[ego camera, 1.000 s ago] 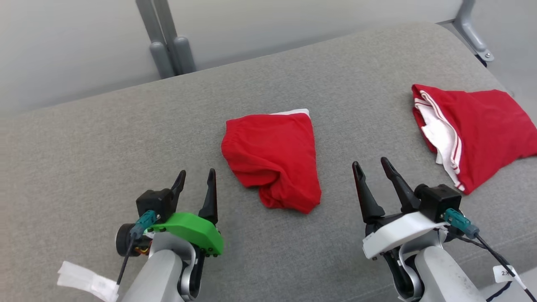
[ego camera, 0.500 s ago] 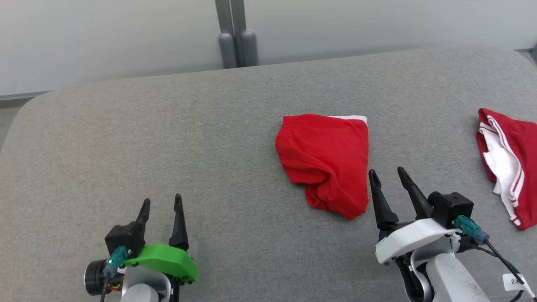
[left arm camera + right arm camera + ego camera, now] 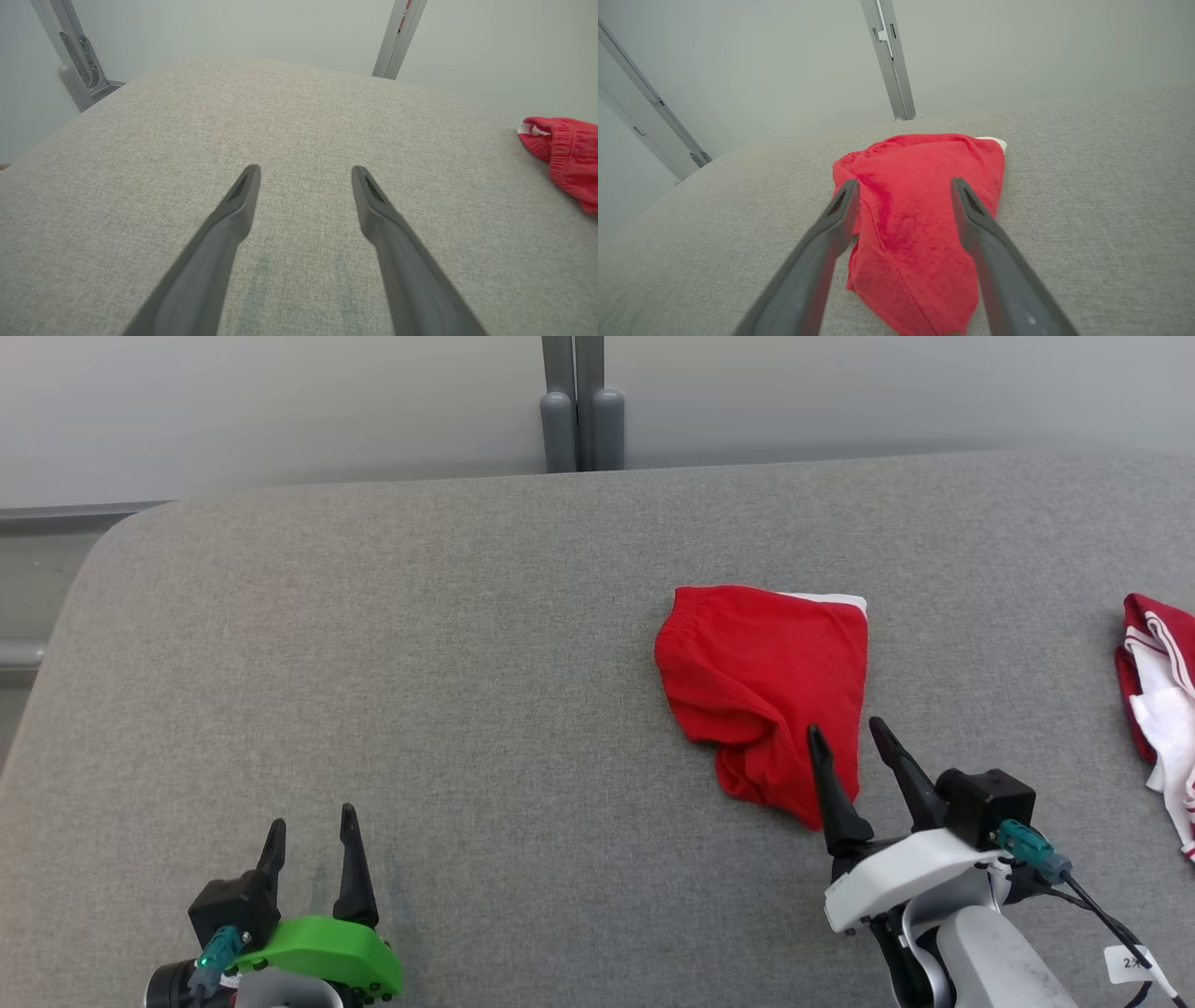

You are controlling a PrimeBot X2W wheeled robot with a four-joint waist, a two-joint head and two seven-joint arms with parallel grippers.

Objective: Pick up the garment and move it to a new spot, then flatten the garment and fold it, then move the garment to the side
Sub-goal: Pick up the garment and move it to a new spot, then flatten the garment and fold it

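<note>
Dark fingers [image 3: 829,784] on both our grippers stand spread wide and grip nothing. The right gripper [image 3: 847,728] is poised at the near corner of the red garment [image 3: 756,663], while the left gripper [image 3: 312,817] sits well apart over bare grey upholstery [image 3: 467,644]. We count two garments: the crumpled red one right of centre, and a second red-and-white piece [image 3: 1158,709] at the right edge.
</note>
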